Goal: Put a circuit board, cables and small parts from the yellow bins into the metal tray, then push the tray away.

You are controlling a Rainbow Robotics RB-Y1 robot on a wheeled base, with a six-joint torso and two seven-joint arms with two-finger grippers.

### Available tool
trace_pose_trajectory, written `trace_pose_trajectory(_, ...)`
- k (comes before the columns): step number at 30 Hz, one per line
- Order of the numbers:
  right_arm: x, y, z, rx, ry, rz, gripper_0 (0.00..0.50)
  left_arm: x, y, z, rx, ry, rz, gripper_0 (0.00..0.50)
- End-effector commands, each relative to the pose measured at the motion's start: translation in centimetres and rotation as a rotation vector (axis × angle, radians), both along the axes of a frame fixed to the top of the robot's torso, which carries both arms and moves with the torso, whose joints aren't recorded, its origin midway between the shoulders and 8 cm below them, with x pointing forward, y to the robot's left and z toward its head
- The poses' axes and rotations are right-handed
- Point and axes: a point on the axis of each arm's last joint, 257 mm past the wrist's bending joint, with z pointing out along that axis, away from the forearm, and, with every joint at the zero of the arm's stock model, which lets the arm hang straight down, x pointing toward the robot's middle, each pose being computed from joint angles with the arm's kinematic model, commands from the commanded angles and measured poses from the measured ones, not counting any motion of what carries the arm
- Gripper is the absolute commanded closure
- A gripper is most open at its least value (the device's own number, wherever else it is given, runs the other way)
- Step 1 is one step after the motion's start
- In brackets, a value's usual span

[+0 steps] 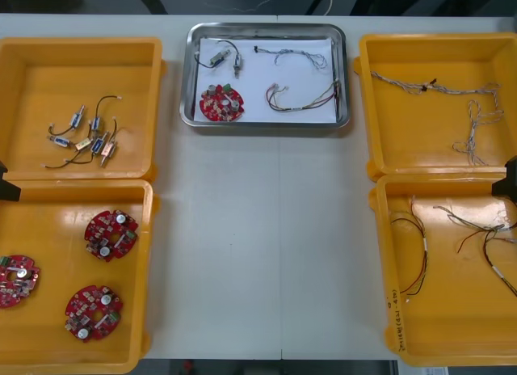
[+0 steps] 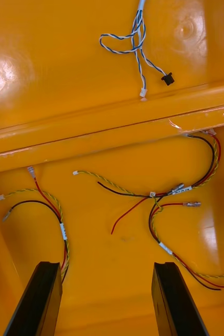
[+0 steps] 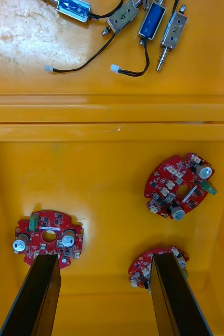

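tray: the metal tray (image 1: 266, 122) sits top middle of the front view on the counter (image 1: 258, 246), between the two upper yellow bins

in the tray: a circuit board (image 1: 221, 102) lower left, two small metal parts (image 1: 215, 58) with black leads above it, a blue and white cable (image 1: 303, 56) upper right and a red and yellow cable (image 1: 311, 99) lower right, all on the white inside

left gripper: the left gripper (image 3: 106, 302) hangs over the board bin (image 1: 149, 270) at the lower left, fingers spread wide, nothing in them

bin boards: three of them; near board (image 3: 49, 239) lies just past one fingertip, edge board (image 3: 143, 268) is half hidden behind the other finger, far board (image 3: 180, 185) is further out

right gripper: the right gripper (image 2: 106, 302) hangs over the wire bin (image 1: 384, 270) at the lower right, also released and empty, with loose wires (image 2: 159, 202) in red, yellow and black on the bin floor beyond the fingers

upper left: the parts bin (image 1: 81, 45) has a little heap of metal parts (image 1: 85, 141)

upper right: the twisted-cable bin (image 1: 440, 39) holds pale twisted cables (image 1: 452, 88)
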Motion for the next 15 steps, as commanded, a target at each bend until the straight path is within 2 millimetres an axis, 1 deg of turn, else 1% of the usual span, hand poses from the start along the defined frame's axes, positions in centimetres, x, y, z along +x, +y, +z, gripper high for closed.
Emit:
trace_pose_trajectory(1, -0.53, -1.15, 1.07, -0.06, -0.002, 0.073, 0.0, -0.41, 1.25, 1.36, 0.073, -0.017, -0.048, 0.0)
trace_pose_trajectory(7, -0.72, -0.69, 0.81, -0.09, 0.009, 0.157, 0.0, -0.41, 1.25, 1.36, 0.073, -0.017, -0.048, 0.0)
trace_pose_trajectory(15, -0.72, -0.69, 0.81, -0.09, 0.009, 0.157, 0.0, -0.41, 1.25, 1.36, 0.073, -0.017, -0.048, 0.0)
